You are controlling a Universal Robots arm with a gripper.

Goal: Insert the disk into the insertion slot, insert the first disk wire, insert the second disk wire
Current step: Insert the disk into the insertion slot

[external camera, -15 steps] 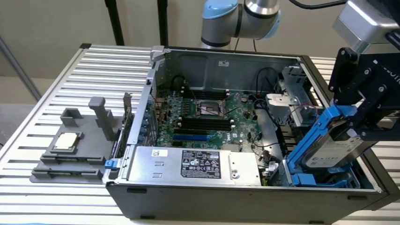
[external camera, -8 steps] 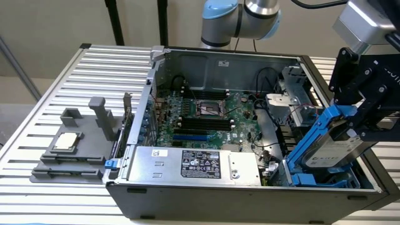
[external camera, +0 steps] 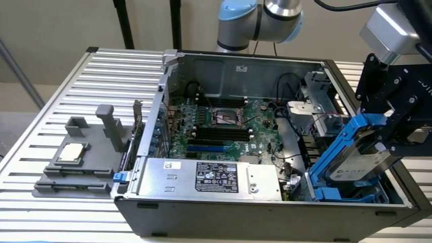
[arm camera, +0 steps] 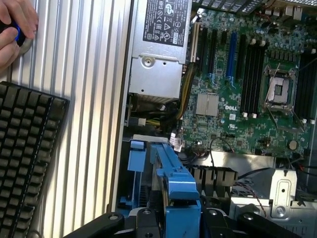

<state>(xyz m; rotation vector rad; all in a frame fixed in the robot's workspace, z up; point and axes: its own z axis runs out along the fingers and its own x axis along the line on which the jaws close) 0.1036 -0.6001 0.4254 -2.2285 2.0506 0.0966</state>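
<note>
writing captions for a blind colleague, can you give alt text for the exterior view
A robot gripper holds the disk, in its blue frame, tilted at the insertion slot on the exterior view's right of an open computer case. The motherboard and a silver power supply lie exposed inside.

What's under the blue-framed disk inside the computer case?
The insertion slot, its blue rails showing below the tilted disk. The slot's floor directly beneath the disk is covered.
</note>
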